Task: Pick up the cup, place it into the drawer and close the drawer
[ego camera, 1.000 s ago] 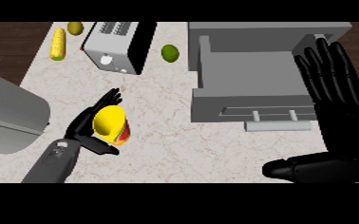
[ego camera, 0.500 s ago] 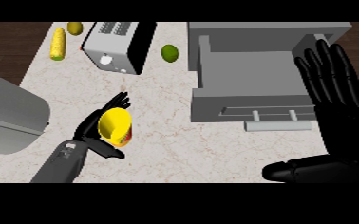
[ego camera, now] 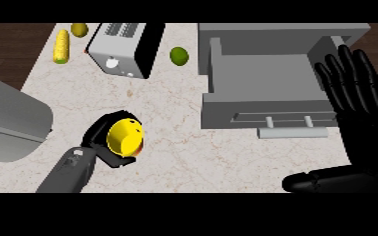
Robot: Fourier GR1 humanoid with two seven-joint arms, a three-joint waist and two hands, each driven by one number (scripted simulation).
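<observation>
Right, down in the lower left of the frame the left hand [ego camera: 103, 141] is curled around the bright yellow cup [ego camera: 124, 137], black fingers wrapped round its sides, a touch of red showing at the cup's lower edge. The cup sits in that hand above the pale marbled desk [ego camera: 184, 130], well apart from the drawer.

Over at the right, the grey open drawer [ego camera: 262, 77] stands pulled out from its grey cabinet, front panel facing down the frame with a light bar handle [ego camera: 291, 131] along its lower edge. The inside of the drawer shows bare grey.

The right hand [ego camera: 353, 87] is at the far right edge, fingers straight and pointing up, holding nothing, resting beside the drawer's right wall, with its thumb stretching left low at the bottom right corner.

Up at the top, a silver toaster with a black side [ego camera: 125, 47] lies at a slant. Just to its right sits a small green lime [ego camera: 179, 55]. In the upper left, a yellow corn cob [ego camera: 61, 46] lies lengthwise, and a small yellow-green fruit [ego camera: 79, 29] is near it at the top edge. A large grey rounded object [ego camera: 21, 125] fills the left edge.
</observation>
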